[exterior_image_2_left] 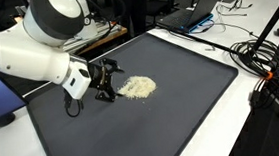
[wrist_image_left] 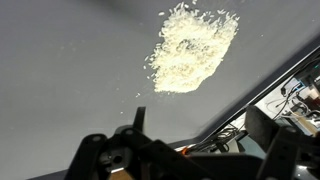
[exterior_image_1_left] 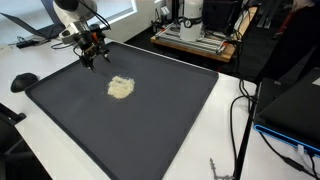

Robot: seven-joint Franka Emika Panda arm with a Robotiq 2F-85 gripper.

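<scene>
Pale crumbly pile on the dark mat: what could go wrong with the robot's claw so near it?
1. The pile is loose, with stray crumbs at its edge. A careless sweep by the gripper could scatter it across the mat.
2. The gripper hangs low over the mat. Dropping further might scrape it.

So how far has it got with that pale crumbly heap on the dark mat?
Looks done: the crumbs sit gathered in one heap on the mat. In hand: the gripper hangs beside the heap, apart from it; its jaws are open. Left: a few stray grains lie scattered around the heap's edge in the wrist view.
</scene>
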